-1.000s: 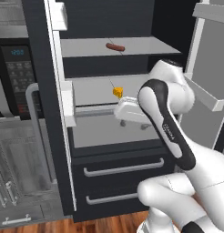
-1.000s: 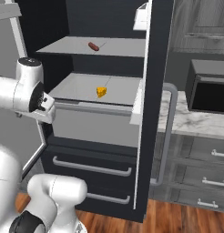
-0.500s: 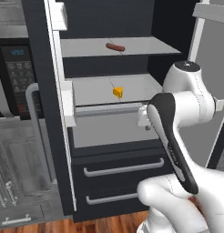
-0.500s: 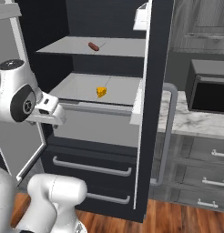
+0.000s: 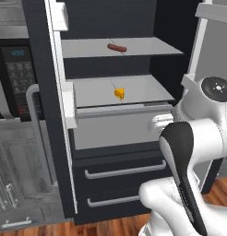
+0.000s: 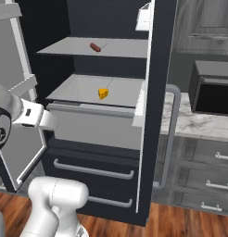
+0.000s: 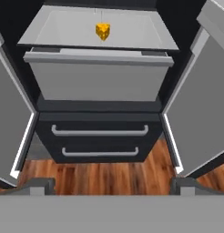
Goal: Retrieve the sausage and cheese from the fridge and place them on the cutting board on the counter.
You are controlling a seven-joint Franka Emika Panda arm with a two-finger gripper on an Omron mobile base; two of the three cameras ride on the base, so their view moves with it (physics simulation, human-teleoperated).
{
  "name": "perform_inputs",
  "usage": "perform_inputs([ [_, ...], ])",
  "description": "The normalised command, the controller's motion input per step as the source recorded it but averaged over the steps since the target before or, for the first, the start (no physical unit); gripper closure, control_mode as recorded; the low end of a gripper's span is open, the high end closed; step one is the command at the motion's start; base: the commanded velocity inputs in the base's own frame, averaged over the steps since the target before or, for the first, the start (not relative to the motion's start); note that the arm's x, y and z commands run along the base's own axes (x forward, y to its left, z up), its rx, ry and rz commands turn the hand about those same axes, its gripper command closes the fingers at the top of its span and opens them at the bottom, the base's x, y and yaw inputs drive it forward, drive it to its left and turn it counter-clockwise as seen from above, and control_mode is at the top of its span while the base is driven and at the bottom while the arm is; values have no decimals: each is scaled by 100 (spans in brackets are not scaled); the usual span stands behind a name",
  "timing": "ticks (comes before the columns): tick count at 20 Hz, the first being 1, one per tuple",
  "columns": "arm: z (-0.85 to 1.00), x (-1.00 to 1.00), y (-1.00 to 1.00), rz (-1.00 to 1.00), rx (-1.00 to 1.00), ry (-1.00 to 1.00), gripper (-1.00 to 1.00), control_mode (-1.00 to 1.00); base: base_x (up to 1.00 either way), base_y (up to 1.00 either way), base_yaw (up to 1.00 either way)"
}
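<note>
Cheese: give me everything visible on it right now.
The cheese is a small yellow-orange wedge with darker spots that look like holes. It sits alone on the pale grey lower shelf inside the open fridge, near the middle, above the pale bin front. The sausage lies one shelf higher, apart from it. Nothing touches the cheese but the shelf. The hand view looks at it from well back, with the open gripper far short of it.

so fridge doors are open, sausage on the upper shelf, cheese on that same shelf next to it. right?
Not quite. The fridge doors are open and the sausage is on the upper shelf, but the cheese sits one shelf lower, on its own. The left base view shows both shelves clearly.
</note>
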Motion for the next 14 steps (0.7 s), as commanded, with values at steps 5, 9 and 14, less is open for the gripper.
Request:
perform_inputs([
  [5,33,-1,-6,7,0,-4,-100,-100,0,0,0],
  [9,35,-4,-1,5,0,0,-100,-100,0,0,0],
  [14,32,-50,-3,3,-1,-7,-100,-100,0,0,0],
])
